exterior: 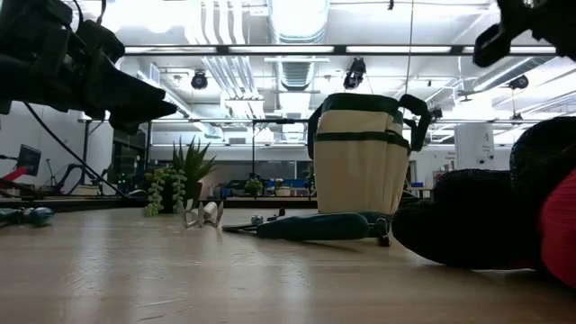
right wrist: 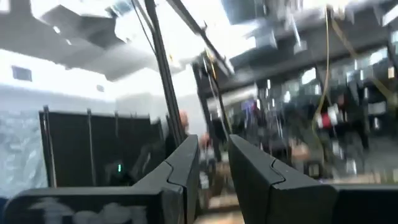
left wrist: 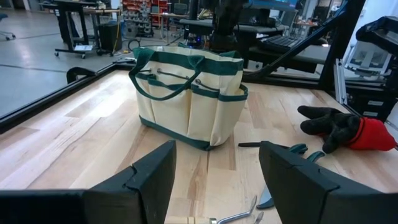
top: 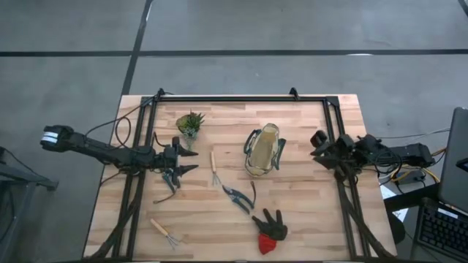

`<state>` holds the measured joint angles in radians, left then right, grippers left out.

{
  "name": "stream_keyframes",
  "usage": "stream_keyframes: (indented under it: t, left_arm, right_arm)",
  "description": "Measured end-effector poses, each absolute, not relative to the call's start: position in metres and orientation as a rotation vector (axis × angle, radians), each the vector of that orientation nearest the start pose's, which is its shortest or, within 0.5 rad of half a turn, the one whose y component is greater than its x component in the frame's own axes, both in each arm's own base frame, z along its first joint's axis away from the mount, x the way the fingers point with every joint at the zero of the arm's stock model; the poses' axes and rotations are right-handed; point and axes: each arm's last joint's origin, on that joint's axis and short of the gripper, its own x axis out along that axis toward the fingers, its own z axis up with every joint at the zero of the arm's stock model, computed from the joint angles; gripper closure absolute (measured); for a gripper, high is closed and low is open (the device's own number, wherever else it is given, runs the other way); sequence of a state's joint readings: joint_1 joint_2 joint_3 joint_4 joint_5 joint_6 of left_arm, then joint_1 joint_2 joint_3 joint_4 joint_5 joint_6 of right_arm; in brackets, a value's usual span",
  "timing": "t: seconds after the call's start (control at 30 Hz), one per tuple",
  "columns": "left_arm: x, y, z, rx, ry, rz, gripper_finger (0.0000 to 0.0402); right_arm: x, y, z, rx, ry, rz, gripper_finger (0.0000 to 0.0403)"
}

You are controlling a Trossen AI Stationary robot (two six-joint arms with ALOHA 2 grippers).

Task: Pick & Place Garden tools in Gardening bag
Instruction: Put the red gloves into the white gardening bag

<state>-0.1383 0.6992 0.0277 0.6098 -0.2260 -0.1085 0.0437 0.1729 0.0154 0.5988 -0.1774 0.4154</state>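
Observation:
The tan gardening bag (top: 263,150) with green trim stands upright near the table's middle; it also shows in the left wrist view (left wrist: 186,93). One wooden-handled fork (top: 214,169) lies left of it. The shears (top: 238,197) and the red-and-black glove (top: 270,230) lie nearer the front, and a second fork (top: 164,232) lies at the front left. My left gripper (top: 184,164) is open and empty above the table, left of the first fork, pointing at the bag (left wrist: 217,168). My right gripper (top: 318,142) hovers right of the bag, its fingers a narrow gap apart (right wrist: 214,168), holding nothing.
A small spiky green plant (top: 190,124) stands at the far left of the table, behind my left gripper. A dark metal frame (top: 241,98) runs along the far edge and down both sides of the table. The shears and the glove lie between the bag and the near edge.

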Motion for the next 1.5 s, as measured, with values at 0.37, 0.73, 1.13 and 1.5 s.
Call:
stream_keyframes:
  t: [0.37,0.73,1.13,1.5]
  left_arm:
    - [0.142,-0.013,0.162,-0.097,0.057,0.091,0.0168]
    - [0.142,-0.013,0.162,-0.097,0.059,0.091,0.0168]
    - [0.142,-0.013,0.161,-0.096,0.063,0.091,0.0168]
    - [0.142,-0.013,0.161,-0.096,0.063,0.091,0.0168]
  right_arm:
    - [0.127,0.037,0.195,0.498,-0.024,0.480,0.0336]
    - [0.171,0.099,0.248,0.354,0.230,0.518,0.0270]
    - [0.230,0.167,0.239,0.108,0.784,0.392,0.0145]
    - [0.260,0.217,0.187,-0.086,1.044,0.396,0.0144]
